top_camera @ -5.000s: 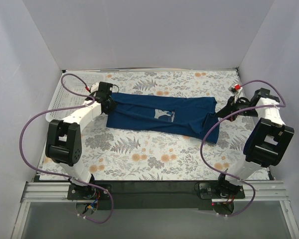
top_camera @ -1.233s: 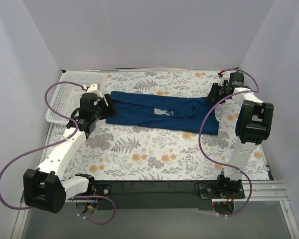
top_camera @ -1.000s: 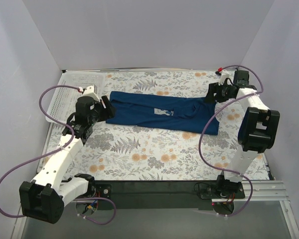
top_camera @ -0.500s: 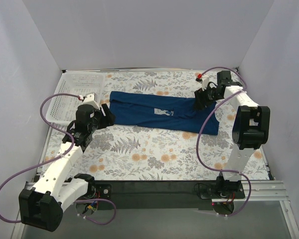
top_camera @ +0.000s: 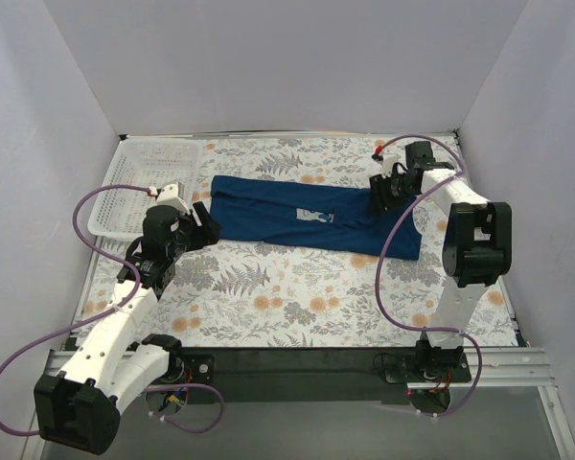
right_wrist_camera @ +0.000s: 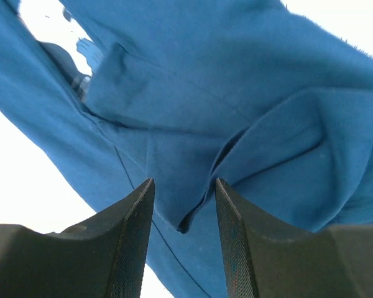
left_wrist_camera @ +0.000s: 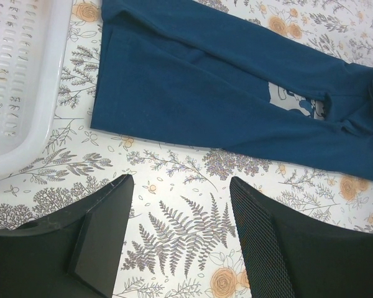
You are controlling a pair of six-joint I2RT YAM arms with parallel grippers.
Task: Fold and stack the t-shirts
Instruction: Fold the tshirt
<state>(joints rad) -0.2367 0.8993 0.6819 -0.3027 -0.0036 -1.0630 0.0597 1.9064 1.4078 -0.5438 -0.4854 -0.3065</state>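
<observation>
Floral cloth is covering the desk (top_camera: 297,307), where the left hand (left_wrist_camera: 180,186) is hovering with its fingers spread wide and empty, just short of the blue t-shirt (top_camera: 307,216). The shirt is lying folded lengthwise across the middle. Farther back, the right hand (right_wrist_camera: 183,186) is hanging open over its rumpled right end. A white basket (top_camera: 144,158) is sitting far left.

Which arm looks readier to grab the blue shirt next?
Probably right. The right fingers are open directly over a fold of the blue shirt; the left fingers are open over tablecloth, short of its edge.
</observation>
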